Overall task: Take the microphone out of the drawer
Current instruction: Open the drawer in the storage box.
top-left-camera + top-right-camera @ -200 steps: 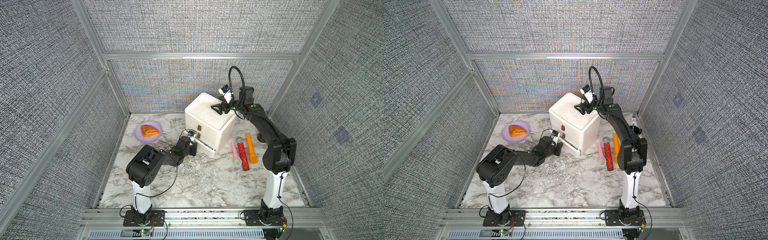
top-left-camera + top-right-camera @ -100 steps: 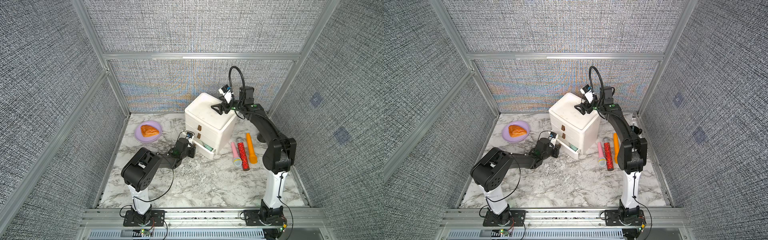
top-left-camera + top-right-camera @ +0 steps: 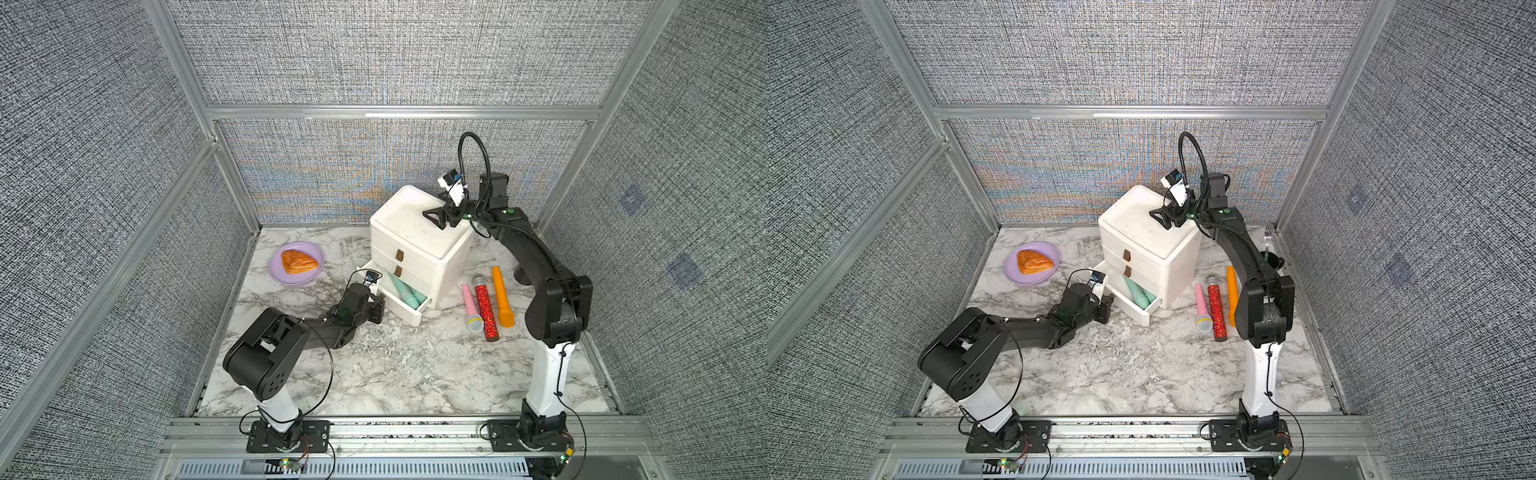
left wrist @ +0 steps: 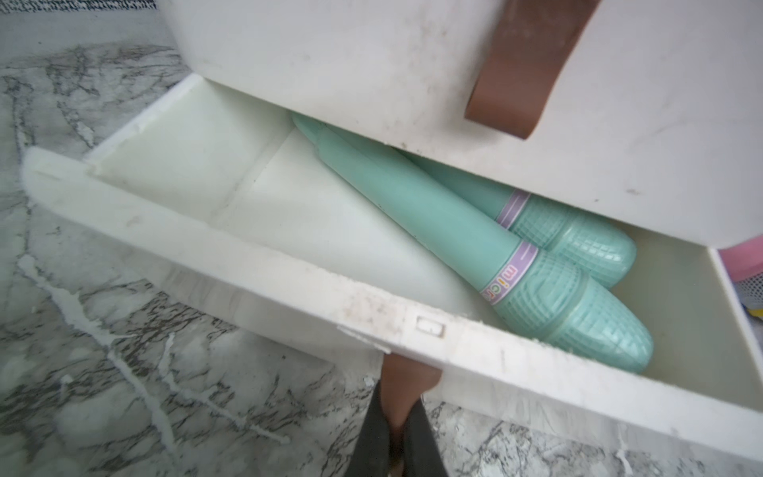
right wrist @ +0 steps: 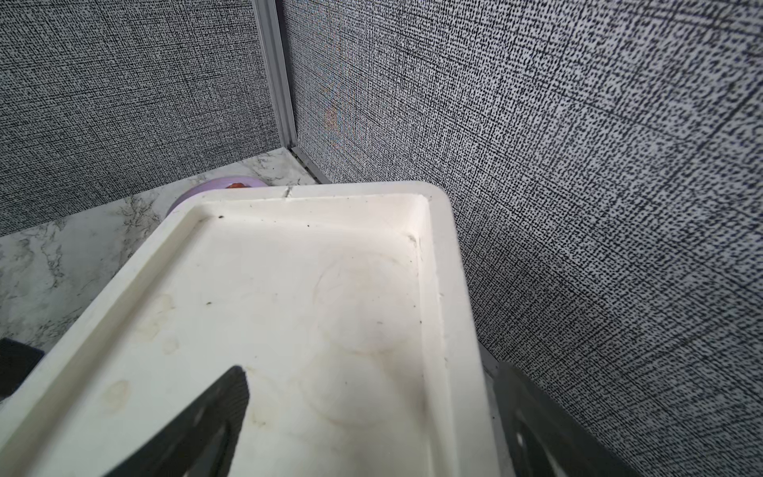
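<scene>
Plate (image 3: 297, 281) with pastry (image 3: 300, 262) left of cabinet (image 3: 409, 232), left gripper (image 4: 398, 406) clamped on brown tab (image 4: 406, 378) of bottom drawer (image 4: 247, 268) at cabinet front, two teal microphones (image 4: 450, 210) inside open drawer, right gripper (image 3: 437, 218) spread wide and empty over cabinet top, three more mics (image 3: 486, 305) right of cabinet.

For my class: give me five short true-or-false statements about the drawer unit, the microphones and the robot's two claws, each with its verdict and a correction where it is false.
1. The bottom drawer is pulled open. True.
2. One microphone lies in it. False: two teal microphones lie there side by side.
3. The left claw is shut on the drawer's brown pull tab. True.
4. The right claw grips a microphone. False: it is open and empty, at the top of the drawer unit.
5. A pink microphone, a red one and an orange one lie on the table beside the unit. True.
</scene>
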Available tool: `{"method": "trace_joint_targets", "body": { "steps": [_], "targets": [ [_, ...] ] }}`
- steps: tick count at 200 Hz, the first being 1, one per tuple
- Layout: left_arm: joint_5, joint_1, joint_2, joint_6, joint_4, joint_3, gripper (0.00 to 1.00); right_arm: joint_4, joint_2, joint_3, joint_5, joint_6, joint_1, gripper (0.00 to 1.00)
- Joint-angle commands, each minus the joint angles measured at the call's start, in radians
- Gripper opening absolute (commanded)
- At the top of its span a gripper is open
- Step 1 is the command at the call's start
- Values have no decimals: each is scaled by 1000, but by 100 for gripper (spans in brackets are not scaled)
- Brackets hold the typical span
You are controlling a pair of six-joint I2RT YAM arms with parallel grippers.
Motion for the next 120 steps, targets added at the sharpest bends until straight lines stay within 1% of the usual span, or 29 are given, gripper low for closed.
{"method": "trace_joint_targets", "body": {
  "steps": [1,24,50,79,120],
  "targets": [
    [-17,0,-35,-9,43,-23,0,-475,63,-33,63,99,2,95],
    [-30,-16,-74,-19,42,-61,0,-475,63,-35,64,100,3,95],
    [-73,-41,-123,-28,34,-109,0,-475,63,-33,65,101,1,95],
    [-104,-46,-166,-44,29,-156,0,-475,63,-34,65,102,2,95],
    [-116,-49,-221,-51,5,-195,0,-475,60,-40,72,103,6,95]
  ]
}}
